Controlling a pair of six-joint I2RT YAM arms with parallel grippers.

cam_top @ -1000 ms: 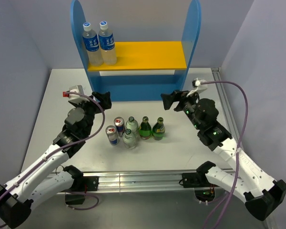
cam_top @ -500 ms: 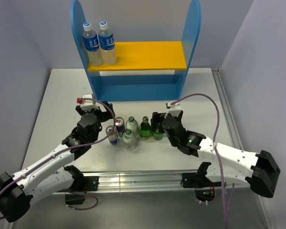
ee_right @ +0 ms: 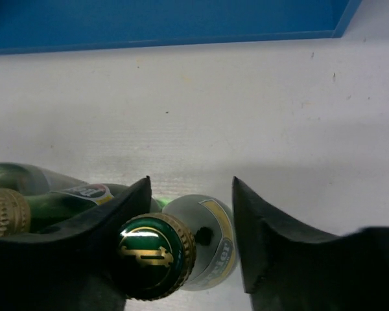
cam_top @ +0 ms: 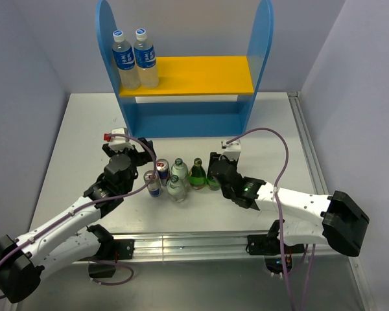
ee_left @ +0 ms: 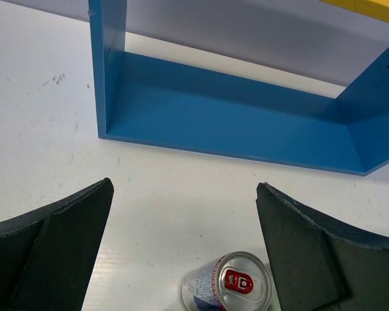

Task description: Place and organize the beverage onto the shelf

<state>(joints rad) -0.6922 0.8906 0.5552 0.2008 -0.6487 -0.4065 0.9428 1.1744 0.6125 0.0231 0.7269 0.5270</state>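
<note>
The beverage stands in a cluster on the white table: two cans (cam_top: 162, 170) (cam_top: 153, 183), two small clear bottles (cam_top: 179, 168) (cam_top: 176, 188) and two green bottles. My right gripper (cam_top: 214, 173) (ee_right: 191, 183) is closing on the right green bottle (ee_right: 207, 241), one finger on each side of it, with its gold-and-green cap nearest the camera. The other green bottle (cam_top: 196, 173) (ee_right: 26, 201) stands just left of it. My left gripper (cam_top: 142, 154) (ee_left: 185, 186) is open just left of the cans, with one can (ee_left: 227, 289) low between its fingers, untouched. The blue shelf (cam_top: 188, 120) stands behind.
Two taller clear bottles with blue labels (cam_top: 124, 59) (cam_top: 146, 57) stand at the left end of the shelf's yellow board (cam_top: 201, 74). The shelf's lower bay (ee_left: 233, 123) is a short way beyond the drinks. A metal rail runs along the table's right edge (cam_top: 305, 146).
Both arms came down, the right one in from near the shelf to the drinks. In the last half second the right jaws have been closing in round the right green bottle; the left jaws stayed wide.
</note>
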